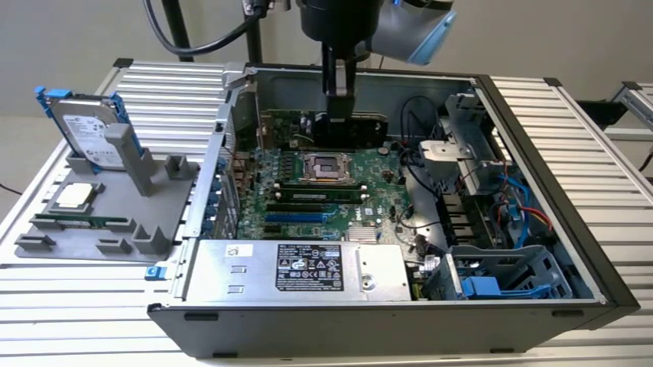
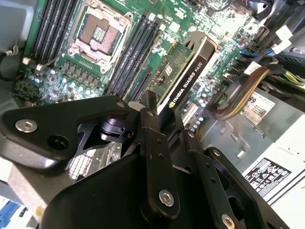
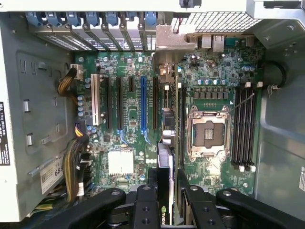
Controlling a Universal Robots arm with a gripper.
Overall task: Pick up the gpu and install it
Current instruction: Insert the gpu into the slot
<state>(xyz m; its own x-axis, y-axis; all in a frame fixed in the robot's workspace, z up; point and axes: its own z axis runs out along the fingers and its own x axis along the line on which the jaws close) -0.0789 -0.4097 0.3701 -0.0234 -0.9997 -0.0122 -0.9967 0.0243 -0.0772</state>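
My gripper (image 1: 340, 95) hangs over the far part of the open computer case (image 1: 388, 330), shut on the gpu (image 1: 352, 131). In the second wrist view the gpu (image 2: 187, 71) shows its black cooler and green board, tilted over the motherboard (image 2: 62, 76), with the gripper (image 2: 164, 121) clamped on its near end. In the first wrist view the gpu (image 3: 167, 157) is seen edge-on between the blue slot (image 3: 143, 102) and the processor socket (image 3: 206, 132), its silver bracket (image 3: 169, 45) toward the case's rear slots. I cannot tell whether it touches a slot.
On the exterior view's left, a grey holder (image 1: 102, 246) carries a hard drive with blue rails (image 1: 87, 130), a processor chip (image 1: 73, 196) and a memory stick (image 1: 82, 222). Inside the case are a power supply (image 1: 296, 267), a drive cage (image 1: 500, 275) and loose cables (image 1: 510, 206).
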